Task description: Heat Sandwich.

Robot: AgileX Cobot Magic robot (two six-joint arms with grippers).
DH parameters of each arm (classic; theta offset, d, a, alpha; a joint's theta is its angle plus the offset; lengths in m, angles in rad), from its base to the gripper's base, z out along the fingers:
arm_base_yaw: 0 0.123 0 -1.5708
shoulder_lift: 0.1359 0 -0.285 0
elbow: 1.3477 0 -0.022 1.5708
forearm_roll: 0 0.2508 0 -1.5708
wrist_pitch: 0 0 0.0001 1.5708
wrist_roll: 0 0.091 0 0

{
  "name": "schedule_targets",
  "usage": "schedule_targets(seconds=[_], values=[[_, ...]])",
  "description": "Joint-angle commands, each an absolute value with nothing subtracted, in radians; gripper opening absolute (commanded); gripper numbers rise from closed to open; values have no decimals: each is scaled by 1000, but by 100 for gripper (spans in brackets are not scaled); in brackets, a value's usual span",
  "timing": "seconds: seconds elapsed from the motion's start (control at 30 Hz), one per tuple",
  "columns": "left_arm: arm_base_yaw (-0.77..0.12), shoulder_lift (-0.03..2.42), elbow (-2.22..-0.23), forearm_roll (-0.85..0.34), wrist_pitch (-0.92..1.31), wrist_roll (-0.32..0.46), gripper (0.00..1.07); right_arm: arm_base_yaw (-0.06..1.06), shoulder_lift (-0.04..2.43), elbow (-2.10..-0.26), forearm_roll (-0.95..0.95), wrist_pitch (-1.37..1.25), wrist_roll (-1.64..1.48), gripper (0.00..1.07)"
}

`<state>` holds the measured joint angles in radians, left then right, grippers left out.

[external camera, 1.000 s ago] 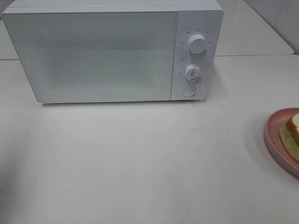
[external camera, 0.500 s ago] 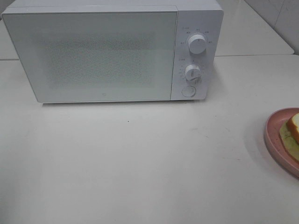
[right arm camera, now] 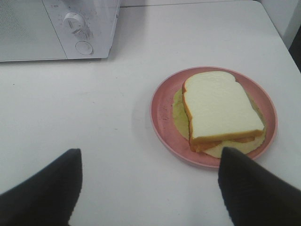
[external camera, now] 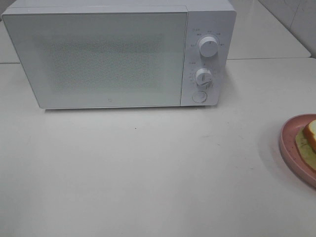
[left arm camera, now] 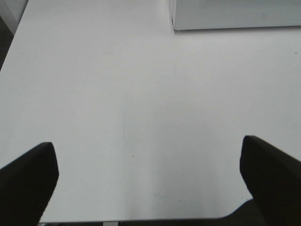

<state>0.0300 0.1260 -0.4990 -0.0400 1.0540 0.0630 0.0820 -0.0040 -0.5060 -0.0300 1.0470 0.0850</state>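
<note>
Sandwich [right arm camera: 218,110] sits on pink plate [right arm camera: 162,110] near table [external camera: 148,173] edge; left gripper [left arm camera: 150,181] and right gripper [right arm camera: 148,186] spread wide, holding nothing.

Nothing readable here: the microwave [external camera: 118,54] carries faint small markings ringed around its upper knob [external camera: 208,47] and lower knob [external camera: 203,77], but they're too tiny and blurred to make out.

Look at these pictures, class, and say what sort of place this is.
Probably a kitchen-style test setup: a white microwave with its door shut stands on a plain white table, and a sandwich waits on a pink plate beside it.
</note>
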Motion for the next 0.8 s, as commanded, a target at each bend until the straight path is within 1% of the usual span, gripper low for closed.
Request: schedule_targets(seconds=[0.03,0.1,0.17,0.8], values=[[31,38,-494,-62,1039,69,104,81,-30,-503,-34,1039,79,76],[31,-28,-494,-63,1039,66,104,81,-30,-503,-34,1039,79,76],[31,-36,-494,-63,1040,66,104,81,-30,-503,-34,1039,80,76],[31,-31,-494,-74,1040,66,104,81,-26,-503,-38,1039,87,76]])
